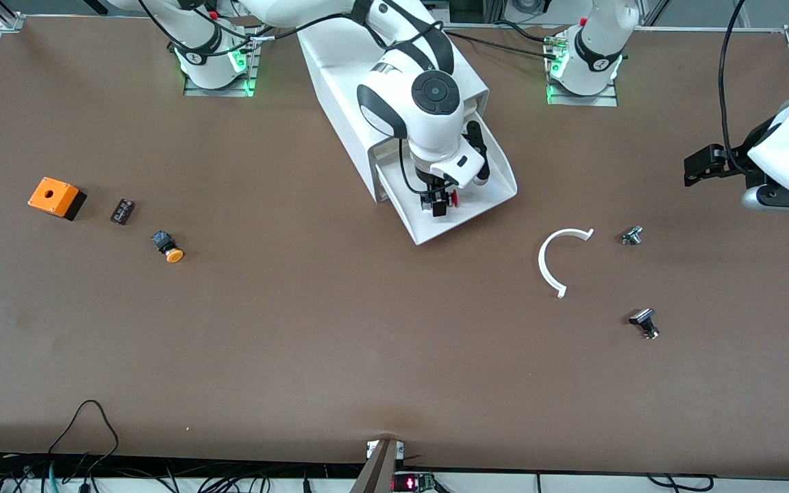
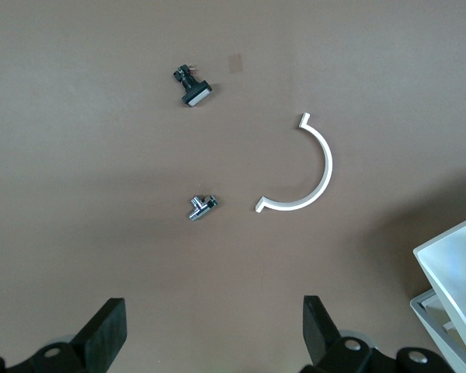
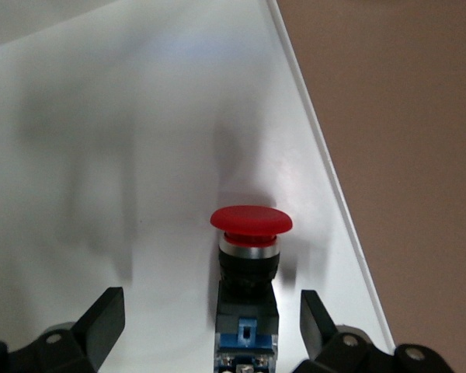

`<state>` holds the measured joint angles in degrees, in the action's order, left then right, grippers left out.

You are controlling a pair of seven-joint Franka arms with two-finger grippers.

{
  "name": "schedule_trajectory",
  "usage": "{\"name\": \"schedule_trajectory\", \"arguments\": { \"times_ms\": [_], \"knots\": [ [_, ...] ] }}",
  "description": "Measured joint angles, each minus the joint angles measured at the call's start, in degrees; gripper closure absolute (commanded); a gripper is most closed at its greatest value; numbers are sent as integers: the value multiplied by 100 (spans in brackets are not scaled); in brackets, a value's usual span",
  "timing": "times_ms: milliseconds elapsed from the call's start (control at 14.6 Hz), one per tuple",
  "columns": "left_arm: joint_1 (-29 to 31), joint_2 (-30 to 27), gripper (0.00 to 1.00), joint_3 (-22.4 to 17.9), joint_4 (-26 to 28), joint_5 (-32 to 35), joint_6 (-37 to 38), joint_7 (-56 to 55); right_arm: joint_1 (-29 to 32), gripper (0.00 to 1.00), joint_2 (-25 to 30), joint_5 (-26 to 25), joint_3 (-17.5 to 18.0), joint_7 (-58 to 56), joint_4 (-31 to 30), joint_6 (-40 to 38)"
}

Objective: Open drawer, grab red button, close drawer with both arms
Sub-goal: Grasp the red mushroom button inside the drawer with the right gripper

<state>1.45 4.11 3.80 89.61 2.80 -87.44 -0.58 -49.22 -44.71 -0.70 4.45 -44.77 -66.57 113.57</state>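
Note:
The lowest drawer (image 1: 494,179) of the white cabinet (image 1: 340,82) stands pulled out toward the front camera. The button (image 1: 451,199), with a red cap and a black-blue body, lies on the drawer's floor (image 3: 124,155). My right gripper (image 1: 440,203) is down in the drawer, open, with its fingers on either side of the button's body (image 3: 247,318) and not touching it. My left gripper (image 1: 694,168) is open and empty, held over the table at the left arm's end, and waits.
A white arc (image 1: 554,261), a small metal part (image 1: 632,235) and a black part (image 1: 644,322) lie near the left arm's end. An orange box (image 1: 55,197), a small black block (image 1: 122,211) and an orange-yellow capped button (image 1: 168,248) lie toward the right arm's end.

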Motion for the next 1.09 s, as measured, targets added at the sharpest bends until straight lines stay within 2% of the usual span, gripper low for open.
{"name": "schedule_trajectory", "arguments": {
  "times_ms": [547, 615, 752, 820, 957, 1094],
  "knots": [
    [17, -21, 0, -369, -71, -51, 24, -235, 26, 0, -35, 0, -5, 15, 0, 12],
    [19, -21, 0, -436, -71, -72, 31, -234, 27, 4, -40, -1, -5, 15, 0, 12],
    [22, -21, 0, -510, -71, -85, 39, -233, 27, 25, -55, -24, -5, 16, 0, 47],
    [21, -21, 0, -516, -71, -85, 41, -233, 27, 30, -65, -83, -6, 16, 0, 124],
    [19, -21, 0, -515, -71, -86, 42, -233, 27, 37, -87, -197, -5, 17, -2, 277],
    [19, -21, 0, -515, -71, -86, 46, -233, 27, 40, -106, -211, -5, 18, -5, 317]
  ]
}}
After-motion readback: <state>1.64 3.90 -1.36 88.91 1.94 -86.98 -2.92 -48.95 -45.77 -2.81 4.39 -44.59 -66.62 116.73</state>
